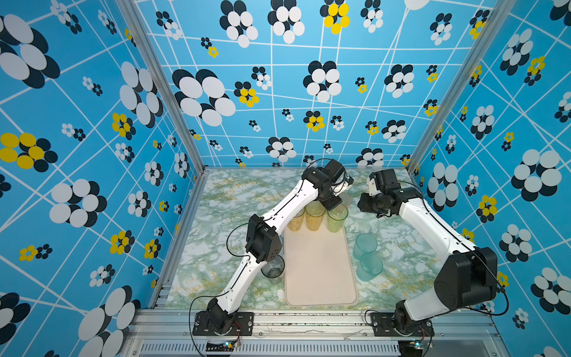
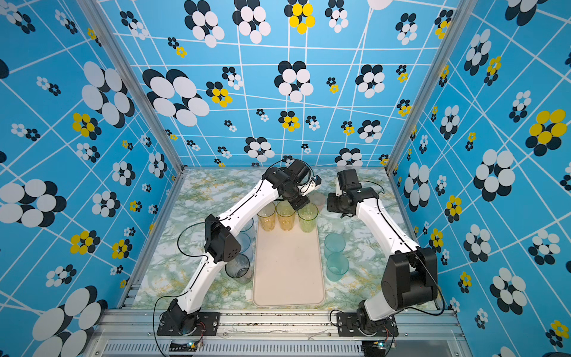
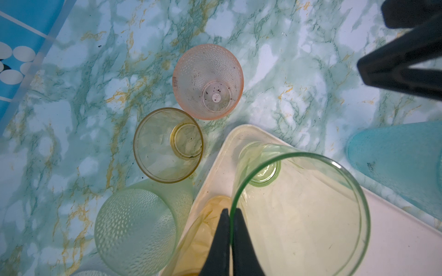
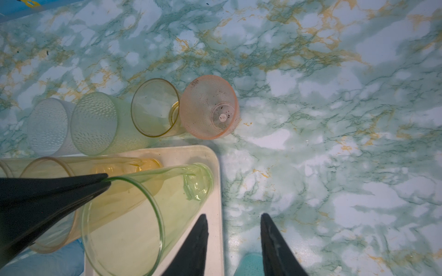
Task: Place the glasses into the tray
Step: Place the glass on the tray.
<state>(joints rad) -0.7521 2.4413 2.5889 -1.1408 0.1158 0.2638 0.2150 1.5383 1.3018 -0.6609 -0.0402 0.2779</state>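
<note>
Left pincer point(image 3: 230, 211): jaws nipped together on the rim of the tall green tumbler point(image 3: 299, 215), one finger inside the mouth and one outside. The tumbler is upright, with its base over the far right corner of the tray point(image 1: 318, 272). Cannot tell whether the base rests on the tray or hangs just clear of it.

Two amber tumblers point(image 1: 314, 216) stand beside it along the tray's far edge. The three form a row just below mid-frame in both top views. The rest of the tray is bare and runs down toward the lower centre.

Right pincer point(image 4: 233, 216): jaws partly apart with nothing between them. It is over the counter just beside that same tray corner, apart from the green tumbler.

Counter point(image 1: 222, 210): green-and-gold marbled.
- Right of the tray: two teal tumblers point(image 1: 366, 244), close together.
- Left of the tray: a grey tumbler point(image 1: 273, 267), partly under the left arm.
- Beyond the tray's far edge, in a loose row: a pink tumbler point(image 3: 208, 81), a short yellow tumbler point(image 3: 167, 144), a dimpled pale green tumbler point(image 3: 136, 229) and a dimpled clear tumbler point(image 4: 47, 126).

Room: three walls point(image 1: 92, 123) in bright blue, crossed by white lines and dotted with black, white and yellow flower shapes. Metal posts stand at the corners. Both arm bases are bolted to a metal rail point(image 1: 309, 321) along the lower edge.
</note>
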